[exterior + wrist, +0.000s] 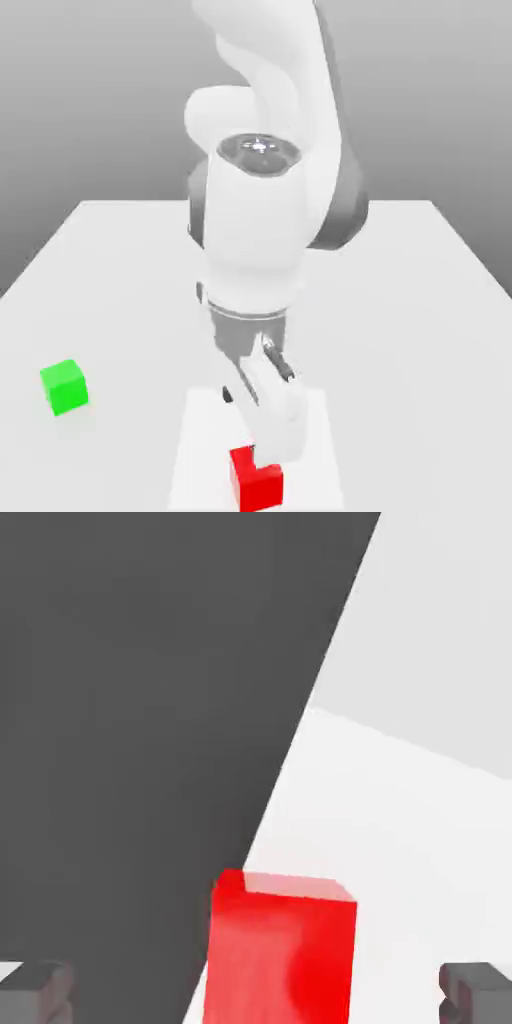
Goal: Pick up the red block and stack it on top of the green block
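You see the arm's hand covering the upper right part of the red block (256,482) in the exterior view. In the hand view, the frame edge cuts off the block's lower part and both fingertips (36,990).

We count one red block (257,480), sitting at the near edge of the table (120,260), and one green block (64,387), well apart toward the exterior view's left. That makes two blocks altogether. We also count one arm (255,230) and two fingertips (35,990).
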You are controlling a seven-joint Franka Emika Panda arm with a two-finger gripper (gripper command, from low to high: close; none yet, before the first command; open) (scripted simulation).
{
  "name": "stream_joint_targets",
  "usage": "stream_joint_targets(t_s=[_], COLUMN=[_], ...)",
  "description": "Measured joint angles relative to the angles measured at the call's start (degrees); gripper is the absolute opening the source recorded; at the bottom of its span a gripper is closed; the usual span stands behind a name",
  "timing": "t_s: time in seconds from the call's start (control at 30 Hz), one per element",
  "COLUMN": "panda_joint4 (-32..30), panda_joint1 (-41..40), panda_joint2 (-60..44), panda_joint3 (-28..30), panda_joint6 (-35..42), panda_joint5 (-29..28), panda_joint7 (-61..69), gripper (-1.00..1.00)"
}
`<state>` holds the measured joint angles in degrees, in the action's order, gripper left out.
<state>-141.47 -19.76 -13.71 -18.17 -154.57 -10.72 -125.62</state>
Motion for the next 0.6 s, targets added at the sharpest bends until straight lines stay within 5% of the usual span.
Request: stream_joint_targets(t_s=[0.13, 0.17, 0.4, 0.6], panda_joint4=[1.15, 1.39, 1.40, -0.76], panda_joint1=[2.96, 3.72, 3.75, 0.17], panda_joint2=[-7.30, -8.72, -8.82, 0.97], panda_joint3=[3.86, 4.80, 4.84, 1.45], panda_joint6=[-5.71, -6.81, -7.03, 0.44], panda_joint5=[-4.30, -5.19, -5.24, 1.92], panda_joint7=[-3.92, -4.60, -4.66, -0.62], gripper=[0.00, -1.00, -1.00, -1.00])
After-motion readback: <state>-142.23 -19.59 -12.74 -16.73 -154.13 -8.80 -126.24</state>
